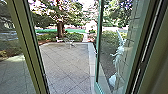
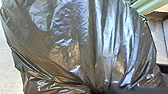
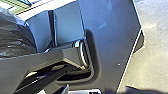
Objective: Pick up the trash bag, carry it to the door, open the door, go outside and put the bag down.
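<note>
Paved yard (image 1: 67, 67): beyond the doorway, with a tree (image 1: 60, 28) at the far side.
Glass door (image 1: 100, 25): open, its leaf on the right.
Trash bag (image 2: 75, 37): dark, shiny, near the robot's left wrist, gathered to a neck.
Left gripper: probably carrying the bag; how far open, cannot tell.
Right gripper: opening and hold, cannot tell.
Progress: pickup and door-opening seem done; going out and setting down remain.

Daylight lies over a paved yard (image 1: 65, 65) laid in diagonal squares. Pale outdoor furniture (image 1: 70, 45), its kind too small to tell, stands near the far edge; beyond it are a thick tree trunk (image 1: 60, 29), low shrubs (image 1: 73, 37) and a bright green strip (image 1: 46, 31).
</note>
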### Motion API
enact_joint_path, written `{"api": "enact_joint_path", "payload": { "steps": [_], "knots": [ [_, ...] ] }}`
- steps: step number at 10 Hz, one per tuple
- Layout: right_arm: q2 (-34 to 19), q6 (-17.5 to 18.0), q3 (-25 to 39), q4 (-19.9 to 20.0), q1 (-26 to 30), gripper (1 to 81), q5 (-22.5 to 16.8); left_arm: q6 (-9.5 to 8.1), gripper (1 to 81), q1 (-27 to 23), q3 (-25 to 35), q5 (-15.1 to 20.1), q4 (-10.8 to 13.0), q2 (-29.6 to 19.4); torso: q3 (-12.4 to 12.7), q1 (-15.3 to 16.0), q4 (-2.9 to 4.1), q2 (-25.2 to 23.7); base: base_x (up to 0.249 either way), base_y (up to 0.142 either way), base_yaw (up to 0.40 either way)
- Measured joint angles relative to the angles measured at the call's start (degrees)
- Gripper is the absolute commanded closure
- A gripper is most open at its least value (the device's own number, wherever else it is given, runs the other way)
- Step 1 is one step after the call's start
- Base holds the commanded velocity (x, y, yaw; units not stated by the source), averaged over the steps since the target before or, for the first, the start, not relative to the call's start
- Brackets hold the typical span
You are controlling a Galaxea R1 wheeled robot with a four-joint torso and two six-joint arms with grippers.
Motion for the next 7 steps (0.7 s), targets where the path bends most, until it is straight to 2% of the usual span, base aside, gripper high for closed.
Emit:
{"api": "enact_joint_path", "payload": {
  "steps": [7],
  "knots": [
    [0.0, 0.0, 0.0, 0.0, 0.0, 1.0, 0.0, 0.0, 81.1, 0.1, 0.0, 0.0, 0.0, 0.1, 0.0, 0.0, 0.0, 0.0, 0.0, 0.0, 0.0]
  ]
}}
